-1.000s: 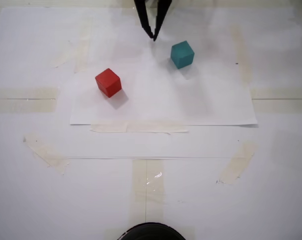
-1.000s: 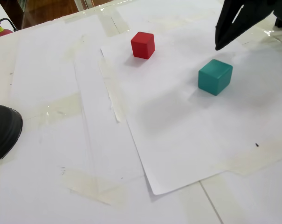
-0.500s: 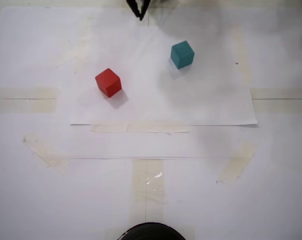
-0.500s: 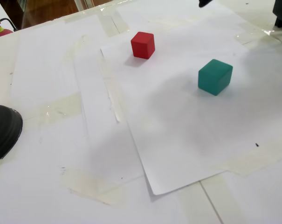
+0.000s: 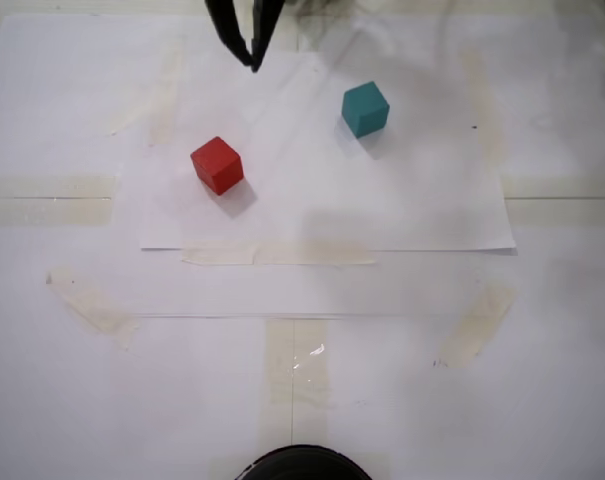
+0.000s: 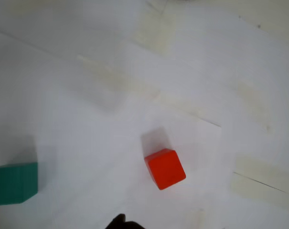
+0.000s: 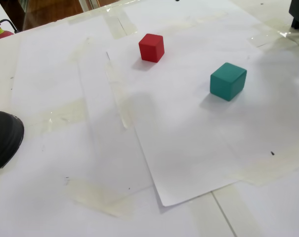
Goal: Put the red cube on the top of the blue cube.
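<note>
A: So, how should the reach go from here?

B: Going left to right in the top-down fixed view: the red cube (image 5: pixel 217 165) sits on the paper sheet (image 5: pixel 412 200), alone and untouched. The gripper (image 5: pixel 252 62) hangs up near the far edge, above and just right of it, fingers converging to a point, so pressed together or nearly so. It should spread first, come down square over the cube, and close on two flat opposite faces.

A: And the target?

B: The blue cube (image 5: pixel 365 109) stands well apart to the right, top free.

A: How does the red one look?

B: Small, matte, plain-faced, turned slightly on the paper.
</note>
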Action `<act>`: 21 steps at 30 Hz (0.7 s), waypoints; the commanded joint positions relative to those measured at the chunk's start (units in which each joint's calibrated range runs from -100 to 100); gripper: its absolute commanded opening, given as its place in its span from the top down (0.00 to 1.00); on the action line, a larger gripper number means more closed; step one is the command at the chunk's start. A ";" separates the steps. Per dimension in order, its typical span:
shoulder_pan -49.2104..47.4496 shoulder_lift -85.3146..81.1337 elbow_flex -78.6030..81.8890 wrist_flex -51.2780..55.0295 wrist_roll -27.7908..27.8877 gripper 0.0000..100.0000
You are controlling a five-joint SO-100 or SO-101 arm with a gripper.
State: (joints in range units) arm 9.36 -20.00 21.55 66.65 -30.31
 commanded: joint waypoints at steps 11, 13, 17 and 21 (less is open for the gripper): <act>2.98 17.68 -21.33 1.96 1.71 1.00; 3.51 19.57 -23.87 2.20 2.98 1.00; 4.50 21.29 -26.05 2.45 4.69 1.00; 5.10 22.32 -26.23 2.28 4.98 1.00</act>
State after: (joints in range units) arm 13.23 2.39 0.68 68.93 -25.91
